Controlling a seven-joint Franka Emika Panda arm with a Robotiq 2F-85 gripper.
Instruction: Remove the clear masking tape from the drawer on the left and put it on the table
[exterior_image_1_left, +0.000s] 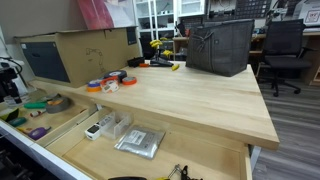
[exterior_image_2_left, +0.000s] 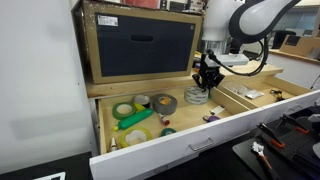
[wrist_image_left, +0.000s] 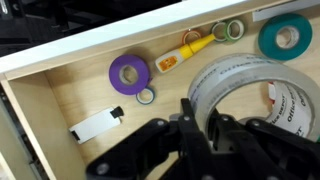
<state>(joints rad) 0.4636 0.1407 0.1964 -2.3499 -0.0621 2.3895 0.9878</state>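
1. gripper (exterior_image_2_left: 207, 78) over the drawer (exterior_image_2_left: 175, 150); jaws narrow, astride the roll's near wall, gripping it
2. clear masking tape (wrist_image_left: 240, 70) held by its wall between the fingers, well above the drawer floor; ring spreads rightward in wrist view
3. likely across to the table (exterior_image_1_left: 200, 100) next

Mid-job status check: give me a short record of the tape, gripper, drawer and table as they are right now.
target: clear tape, held in the gripper, well above the drawer floor
gripper: gripper at the tape's rim, gripping it
drawer: open; holds a purple roll and a teal roll
table: table carries coloured rolls near the box; clear tape not yet on it
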